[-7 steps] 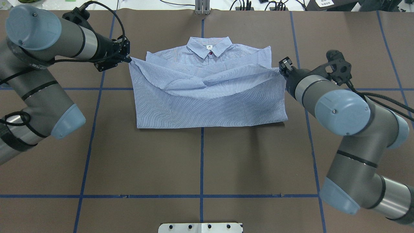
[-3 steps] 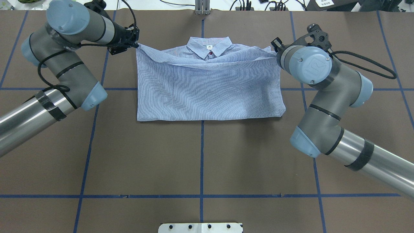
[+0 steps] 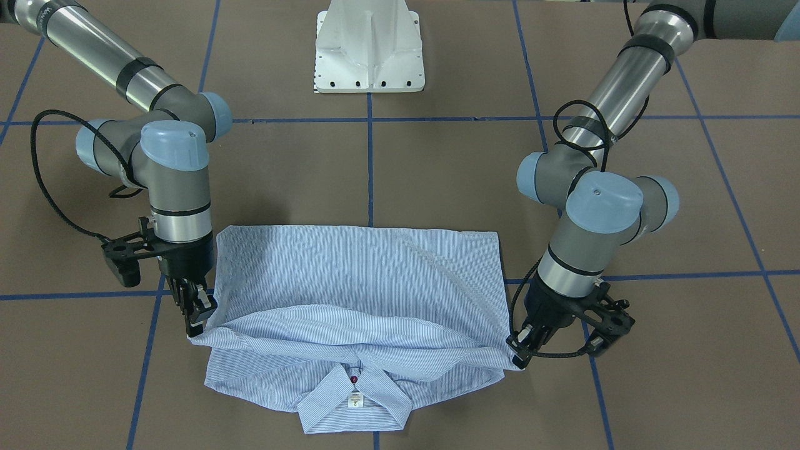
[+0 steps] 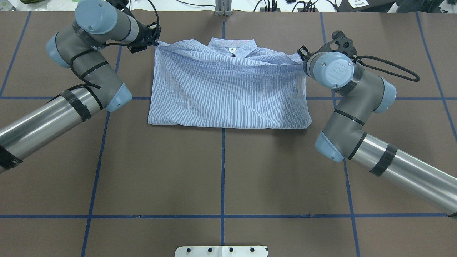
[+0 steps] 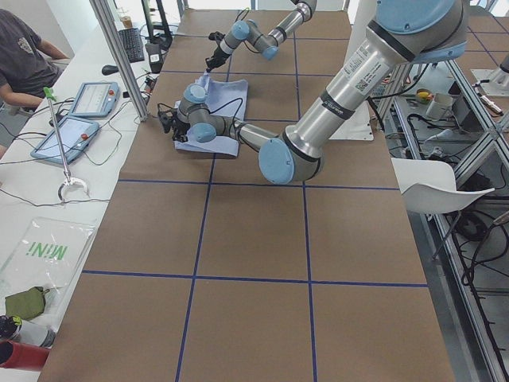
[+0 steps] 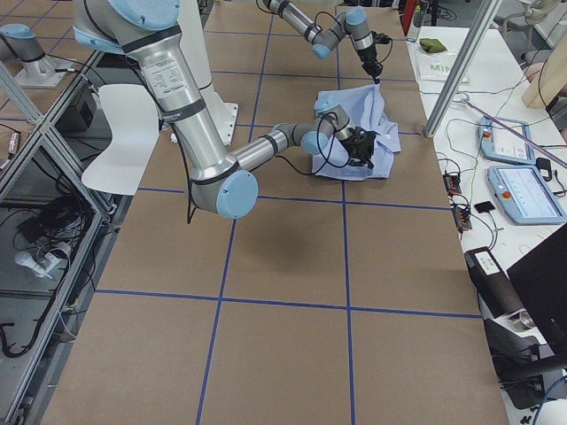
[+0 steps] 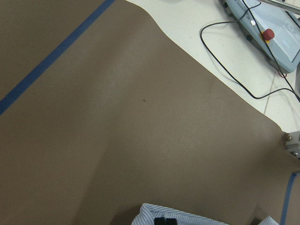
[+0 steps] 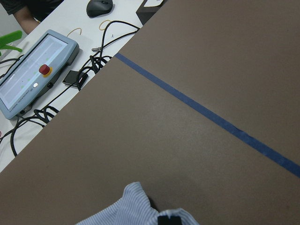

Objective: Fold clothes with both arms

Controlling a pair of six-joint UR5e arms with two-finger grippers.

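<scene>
1. Front view: the shirt lies on the desk, right b/w the two sets of fingers. The right fingers are pinched shut on one corner of the bottom edge. The left fingers are pinched shut on the other corner. That edge hangs b/w them, just short of the collar.
2. Top view: the folded-over half covers most of the shirt. The collar peeks out past the held edge, on the far side of the fingers. The fold line lies flat on the robot's side of the fingers.
3. Left side view: too small to tell much. The shirt is a blue patch by the fingers.
4. Right side view: same, too far off.
5. L wrist cam: only a bit of striped cloth right at the fingers, bare desk beyond.
6. R wrist cam: same thing.
7. My guess at the step: lay the edge down by the shoulders, then let go.
8. What could go wrong:
   - If one side drops or lets go first, the edge may land crooked.
   - If the fingers pull apart too hard, the thin cloth may slip out, or the whole shirt may slide.
   - If they go too far, the collar gets hidden.
   - The edge sags in the middle, so it may wrinkle.
</scene>
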